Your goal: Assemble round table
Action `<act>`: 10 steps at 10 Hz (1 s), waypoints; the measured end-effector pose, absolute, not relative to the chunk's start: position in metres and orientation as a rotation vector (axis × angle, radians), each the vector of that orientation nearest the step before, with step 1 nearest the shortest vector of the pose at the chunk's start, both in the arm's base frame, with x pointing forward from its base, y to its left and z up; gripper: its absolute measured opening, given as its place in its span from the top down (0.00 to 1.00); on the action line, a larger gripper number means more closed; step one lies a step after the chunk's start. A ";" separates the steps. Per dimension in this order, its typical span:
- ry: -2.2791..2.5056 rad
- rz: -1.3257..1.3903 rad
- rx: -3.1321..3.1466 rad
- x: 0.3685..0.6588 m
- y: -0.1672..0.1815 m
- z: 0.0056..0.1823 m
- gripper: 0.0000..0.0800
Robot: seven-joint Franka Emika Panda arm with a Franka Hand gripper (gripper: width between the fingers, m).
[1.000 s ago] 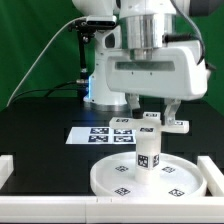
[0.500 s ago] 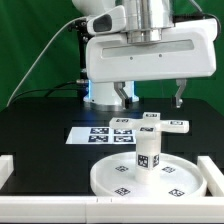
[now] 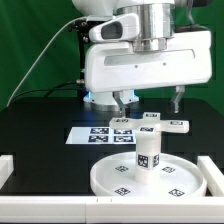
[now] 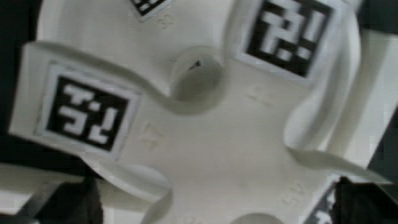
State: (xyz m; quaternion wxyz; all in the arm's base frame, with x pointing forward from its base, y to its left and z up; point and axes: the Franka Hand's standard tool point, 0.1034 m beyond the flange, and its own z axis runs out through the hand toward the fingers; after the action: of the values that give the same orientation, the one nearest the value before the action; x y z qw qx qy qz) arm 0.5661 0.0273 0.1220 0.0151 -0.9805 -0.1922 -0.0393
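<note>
Hovering wide-open, empty pincer (image 3: 148, 98) on lowered arm, above foot piece (image 3: 160, 123).

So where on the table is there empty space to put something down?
The black tabletop is bare on the exterior view's left, beside the marker board. It is crowded around the large round white disc, its short upright white leg and the white cross-shaped foot.
</note>
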 end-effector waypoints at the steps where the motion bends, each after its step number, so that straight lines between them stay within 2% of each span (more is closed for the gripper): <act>1: -0.780 -0.123 -3.028 0.570 0.023 0.125 0.19; 3: -0.890 -0.125 -3.006 0.571 0.022 0.125 0.19; 5: -0.787 -0.098 -3.025 0.568 0.026 0.123 0.19; 10: -0.742 -0.074 -3.037 0.556 0.036 0.110 0.19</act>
State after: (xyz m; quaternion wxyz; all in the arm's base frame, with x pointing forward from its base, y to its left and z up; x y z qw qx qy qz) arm 0.5564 0.0359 0.1098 0.0072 -0.9711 -0.2373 -0.0238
